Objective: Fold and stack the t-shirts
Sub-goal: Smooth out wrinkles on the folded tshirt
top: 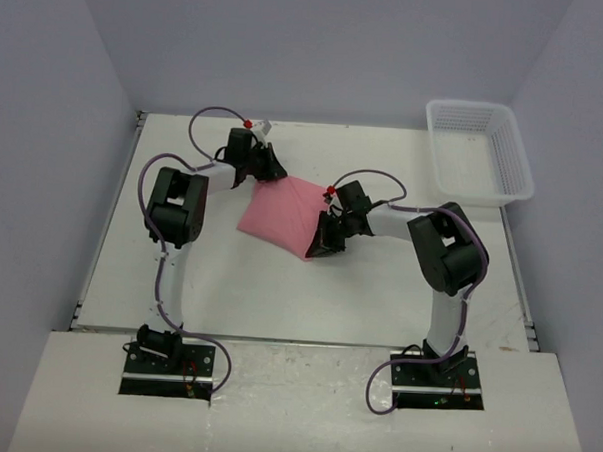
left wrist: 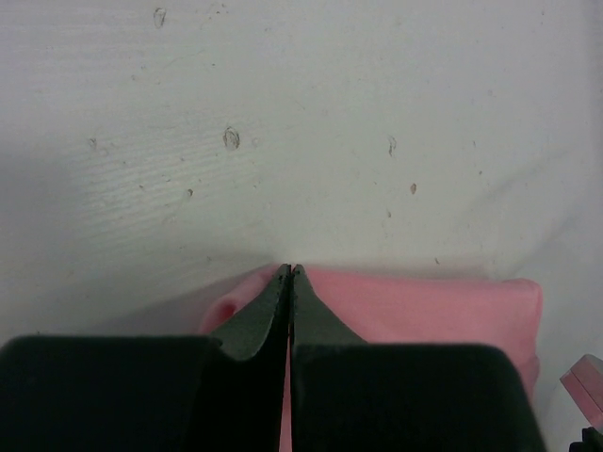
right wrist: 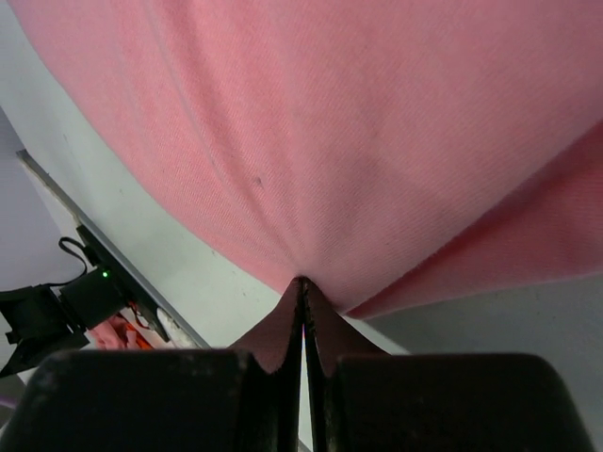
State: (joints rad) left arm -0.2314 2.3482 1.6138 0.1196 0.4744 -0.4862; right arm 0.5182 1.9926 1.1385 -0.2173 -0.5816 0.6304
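A salmon-pink t-shirt [top: 277, 215] lies folded into a small diamond shape in the middle of the table. My left gripper [top: 272, 171] is shut on its far left corner; in the left wrist view the closed tips [left wrist: 292, 271] sit at the edge of the pink cloth [left wrist: 424, 311]. My right gripper [top: 319, 247] is shut on the near right corner. In the right wrist view the cloth [right wrist: 358, 141] is drawn to a point at the closed tips [right wrist: 302, 282]. A ridge runs across the shirt between the two grippers.
A white plastic mesh basket [top: 480, 197] stands at the far right corner of the table. White walls close in the table on the left, back and right. The arm bases sit at the near edge, and one base plate [right wrist: 89, 287] shows in the right wrist view.
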